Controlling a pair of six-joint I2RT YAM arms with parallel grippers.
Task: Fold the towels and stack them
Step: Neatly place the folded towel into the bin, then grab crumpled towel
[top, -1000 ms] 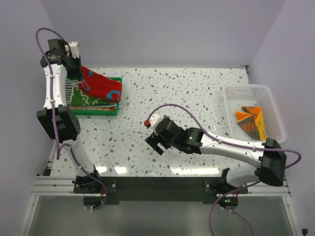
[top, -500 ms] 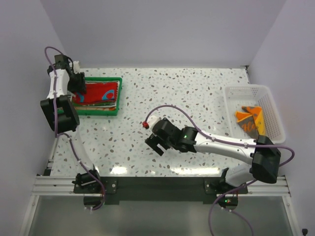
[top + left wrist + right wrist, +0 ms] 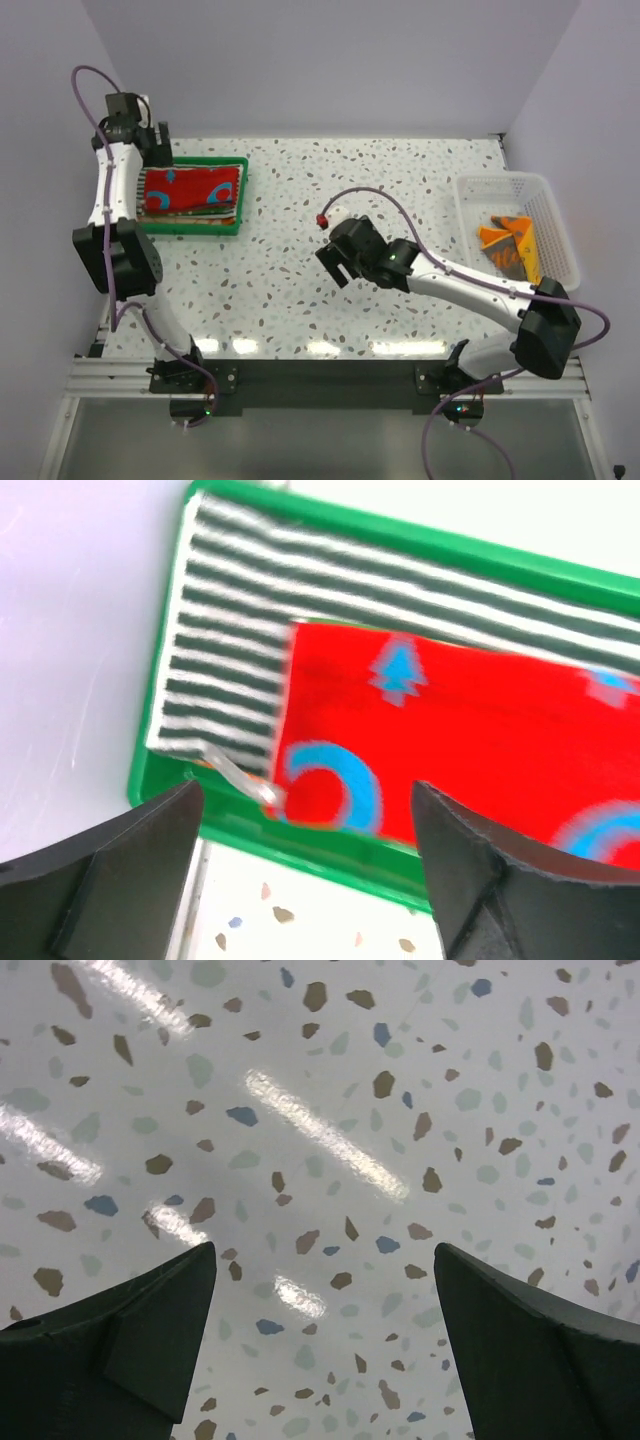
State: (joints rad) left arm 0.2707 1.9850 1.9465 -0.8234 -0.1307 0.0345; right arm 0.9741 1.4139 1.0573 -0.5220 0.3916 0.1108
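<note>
Red with blue figures, the top towel (image 3: 190, 188) lies folded flat inside the green tray (image 3: 200, 229). It rests on a green patterned towel and, beneath that, a black-and-white striped towel (image 3: 230, 650), whose edge shows beyond it. The left gripper (image 3: 157, 152) hangs over the tray's far-left corner, jaws spread wide, holding nothing and clear of the cloth. Right of the tray, over the speckled table (image 3: 420, 180), the right gripper (image 3: 337, 264) is likewise wide open and empty. Far right of the tray, an orange towel (image 3: 505, 242) sits crumpled in the white mesh basket (image 3: 468, 185). The stacking step looks done. Next, I judge, the left arm must reach back into the tray and adjust the red towel.
</note>
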